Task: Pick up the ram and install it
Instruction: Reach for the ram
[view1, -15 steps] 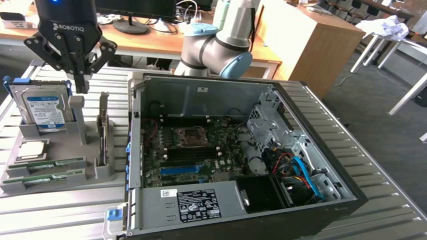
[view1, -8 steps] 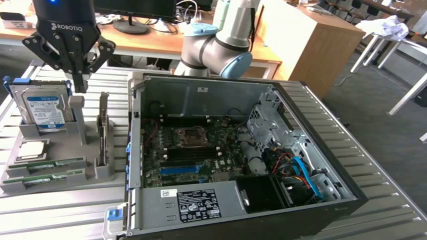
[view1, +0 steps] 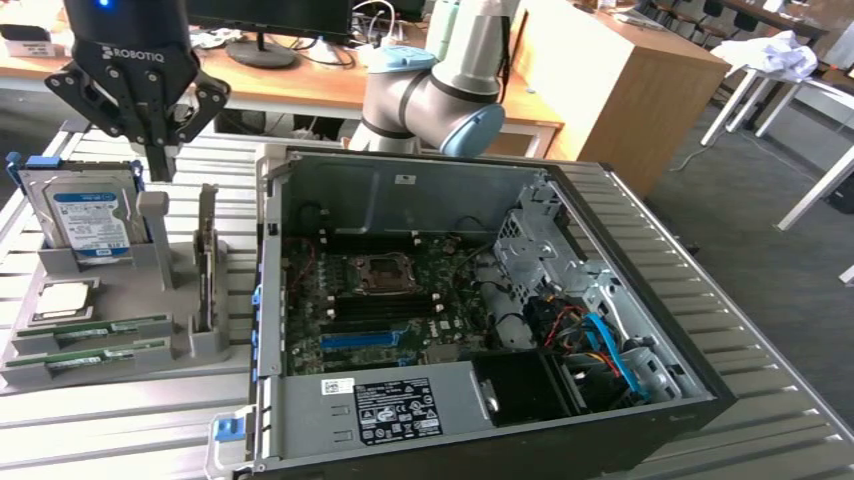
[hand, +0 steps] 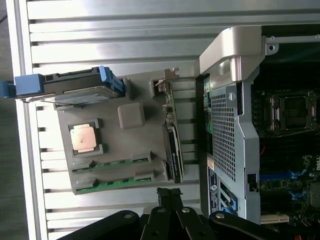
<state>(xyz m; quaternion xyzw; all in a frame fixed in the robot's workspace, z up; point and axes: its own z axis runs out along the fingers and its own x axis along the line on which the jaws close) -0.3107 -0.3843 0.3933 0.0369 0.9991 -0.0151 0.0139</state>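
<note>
Ram (view1: 107, 327) is seen slotted flat in the grey holder (view1: 200, 345), just beside the processor (view1: 60, 300). The gripper (view1: 160, 168) is hung above the holder, fingers pressed together, nothing held. Brought down like this, it could be struck rather than straddled, or the second stick (view1: 94, 355) taken by mistake.

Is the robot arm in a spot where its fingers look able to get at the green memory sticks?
Likely yes: the ram lies uncovered along the grey holder's edge, and the shut fingers hang above that holder with nothing between.
</note>
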